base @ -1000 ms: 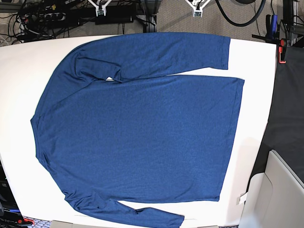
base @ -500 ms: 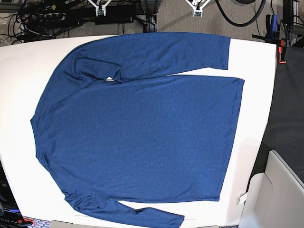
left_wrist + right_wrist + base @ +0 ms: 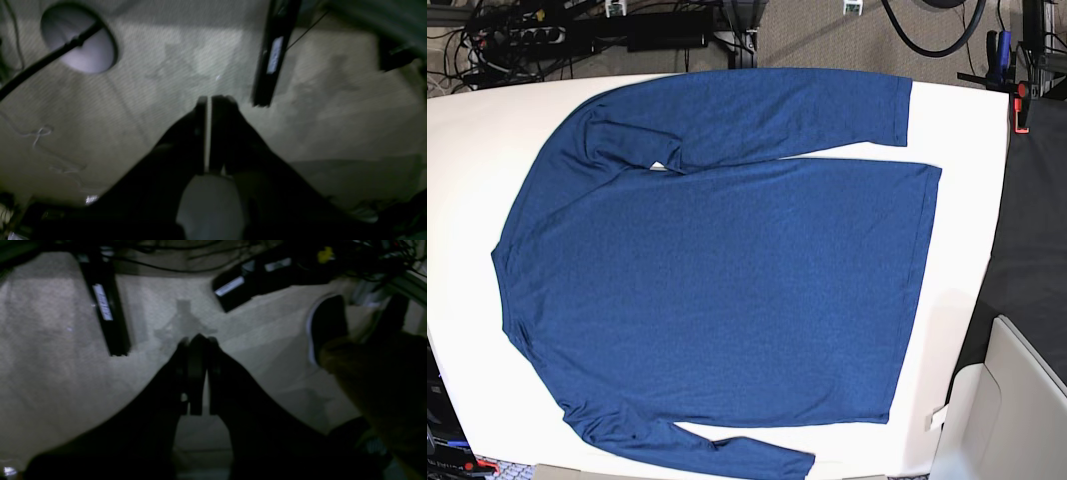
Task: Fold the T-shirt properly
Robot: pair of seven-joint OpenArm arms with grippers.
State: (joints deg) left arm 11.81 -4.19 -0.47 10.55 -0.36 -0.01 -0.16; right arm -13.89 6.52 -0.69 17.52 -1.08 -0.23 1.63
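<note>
The T-shirt [image 3: 717, 280] lies spread flat across the white worktop [image 3: 467, 180], body filling the middle, hem toward the right edge, collar end toward the left edge. One long sleeve runs along the far edge with its cuff near the far right corner; the other trails along the near edge and its cuff hangs close to the near lip. No fold in it yet, so by my reading the whole job is ahead: both sleeves to bring in, then the body to double over. Some puckers sit at both shoulders, otherwise it looks smooth. Out beyond the cloth, the left gripper [image 3: 209, 100] has its claw pressed together, pinching nothing, over carpet [image 3: 333, 110]. The right gripper [image 3: 196, 340] likewise: claw pressed together, empty, above carpet, well apart from the shirt
</note>
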